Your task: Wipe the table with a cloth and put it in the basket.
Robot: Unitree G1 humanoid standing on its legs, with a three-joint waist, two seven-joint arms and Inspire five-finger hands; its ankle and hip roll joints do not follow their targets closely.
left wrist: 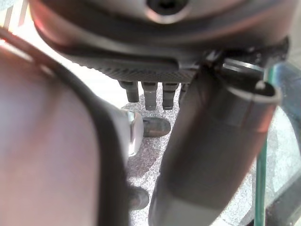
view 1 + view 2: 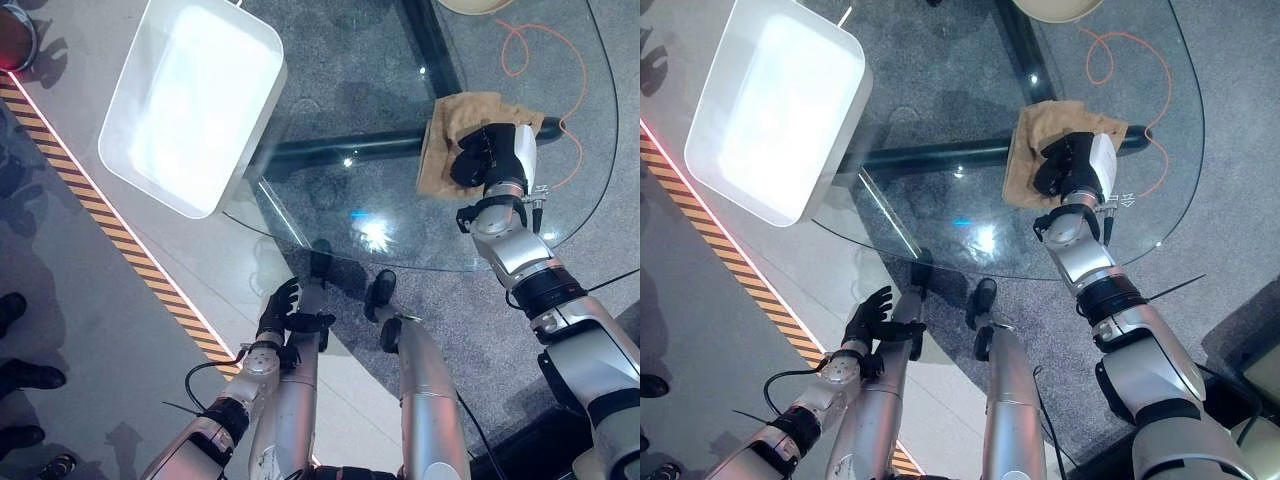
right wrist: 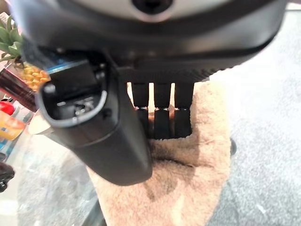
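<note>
Glass table (image 2: 330,215) w/ rounded edge stands on grey speckled floor; dark frame visible through the top. Black-and-yellow hazard strip (image 2: 120,235) runs across floor off the table's left side.

Cloth (image 2: 445,150): tan, terry-type, lies flat on the glass near the right edge, partly rumpled. Right hand (image 2: 1072,162) is on top of it, palm down. Right wrist view shows fingers (image 3: 162,123) curled shut on the pile, thumb alongside; cloth gripped. Judged: closed grip suits wiping, lets cloth slide w/ the hand rather than stay behind.

Basket (image 2: 190,100): white rectangular tub, sits at the table's far left corner, overhanging the edge, well apart from cloth. Looks empty inside. Placement leaves most of the glass free for wipe strokes.

Left hand (image 2: 285,315) hangs outside the near edge of table, fingers relaxed and spread, holding nothing. Idle, kept clear of work area.

Orange cable (image 2: 545,75) lies on the glass beyond the cloth.

Status, judged: wipe phase; cloth in hand, basket step outstanding. Risk: cloth close to right edge, could slide off.
</note>
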